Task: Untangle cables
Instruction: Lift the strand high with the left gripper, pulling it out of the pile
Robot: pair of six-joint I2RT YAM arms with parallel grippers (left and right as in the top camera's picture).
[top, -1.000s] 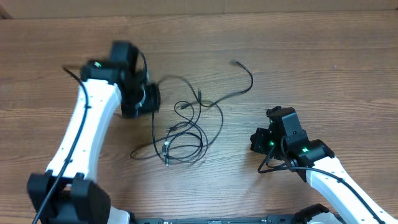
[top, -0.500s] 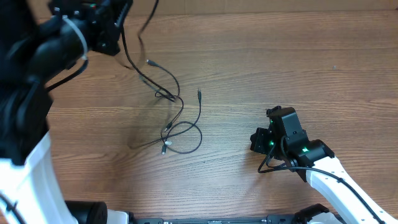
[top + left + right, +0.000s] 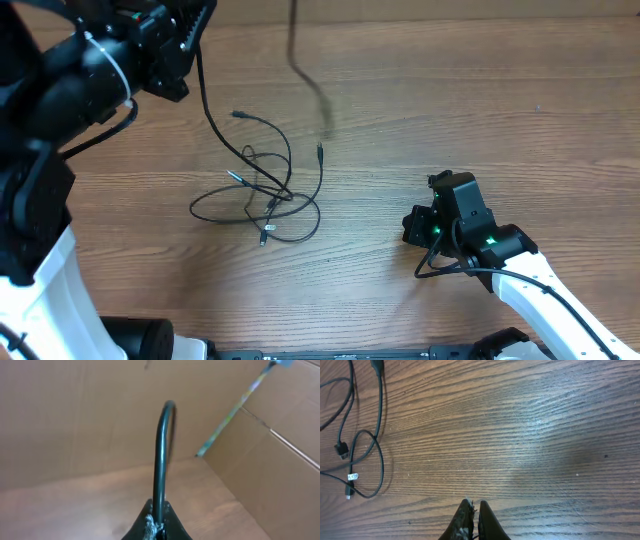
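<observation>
1. Lifting one strand clear of the knot looks like the step in hand. The left pincer (image 3: 156, 527) is clenched on a single black cable (image 3: 160, 460), which arcs up out of its jaws in the wrist view.
2. Doing this well, I judge, means drawing that strand slowly toward 11 o'clock, away from the heap. That way the loops slide open rather than cinch tight; a jerk would likely drag the whole bundle along.
3. A blurred cord (image 3: 305, 70) hangs in the air near 12 o'clock of the heap. Letting it settle before pulling further seems wise, since a swinging end can catch another loop.
4. The rest of the cables (image 3: 262, 195) lie on the table (image 3: 500, 120) in loose crossed loops. They sit at roughly 5 o'clock from the raised left pincer in the overhead view, and the held strand joins them to it.
5. The right pincer (image 3: 475, 510) is clenched on nothing and hovers over bare wood. The heap is well apart from it, at 9 o'clock overhead and at 10 o'clock in its own wrist view. Pinning a loop there would, in my judgement, give the left arm something to pull against.
</observation>
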